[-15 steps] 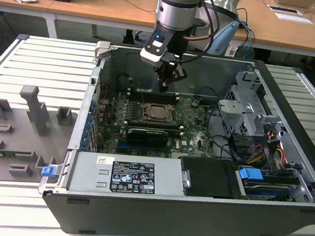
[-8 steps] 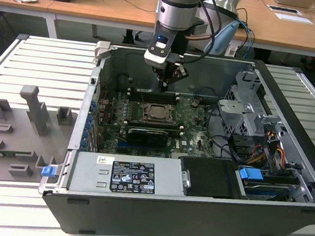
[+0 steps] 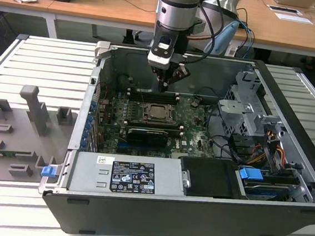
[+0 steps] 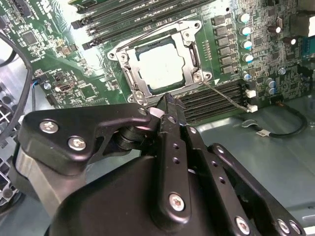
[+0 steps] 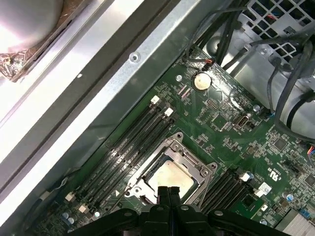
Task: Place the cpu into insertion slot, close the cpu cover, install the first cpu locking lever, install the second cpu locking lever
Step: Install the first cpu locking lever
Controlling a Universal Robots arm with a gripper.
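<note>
Slatted white bench (image 3: 46,57); my gripper (image 4: 166,102), tips pinched together on nothing, hovers by the cpu (image 4: 161,69) seated beneath the lowered cpu cover (image 4: 132,73); latching stage, I judge, needing a careful downward press

Nothing legible anywhere. Black-and-white label (image 3: 133,177) and small white sticker (image 3: 105,160) on grey housing (image 3: 85,172): print too small. White markings on motherboard (image 5: 231,132) unreadable; cpu (image 4: 162,69) top washed bright.
</note>
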